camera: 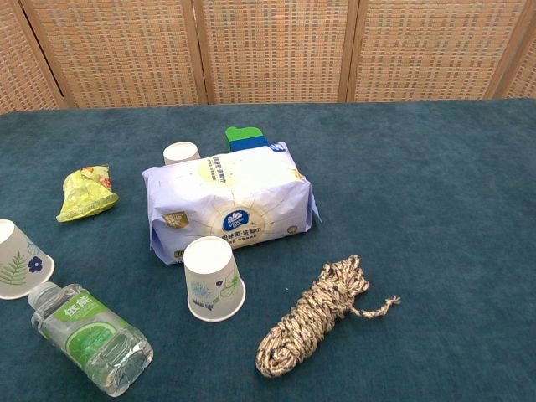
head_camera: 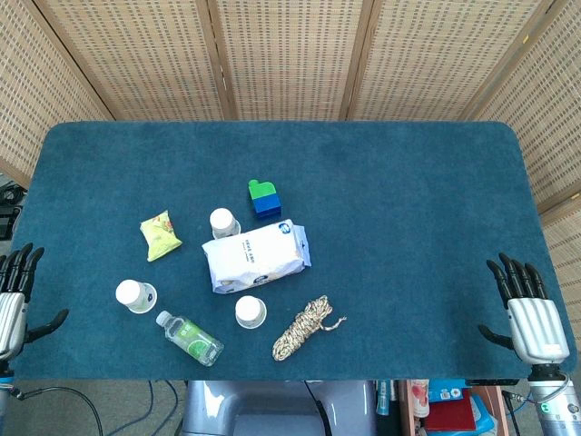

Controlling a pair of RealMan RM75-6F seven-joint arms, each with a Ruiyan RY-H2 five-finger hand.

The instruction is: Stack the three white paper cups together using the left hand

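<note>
Three white paper cups stand upside down on the blue table. One cup (head_camera: 136, 295) (camera: 18, 260) is at the near left. A second cup (head_camera: 251, 312) (camera: 213, 279) stands just in front of the tissue pack. The third cup (head_camera: 224, 222) (camera: 182, 152) is behind that pack, half hidden by it in the chest view. My left hand (head_camera: 16, 298) hovers at the table's left edge, fingers spread, holding nothing. My right hand (head_camera: 528, 309) is at the right edge, likewise spread and empty. Neither hand shows in the chest view.
A white and blue tissue pack (head_camera: 255, 257) (camera: 229, 201) lies among the cups. A small water bottle (head_camera: 189, 338) (camera: 90, 337) lies near the front edge. A coiled rope (head_camera: 304, 328) (camera: 318, 314), a yellow snack bag (head_camera: 160, 235) (camera: 85, 192) and a green and blue block (head_camera: 263, 198) (camera: 244, 138) are nearby.
</note>
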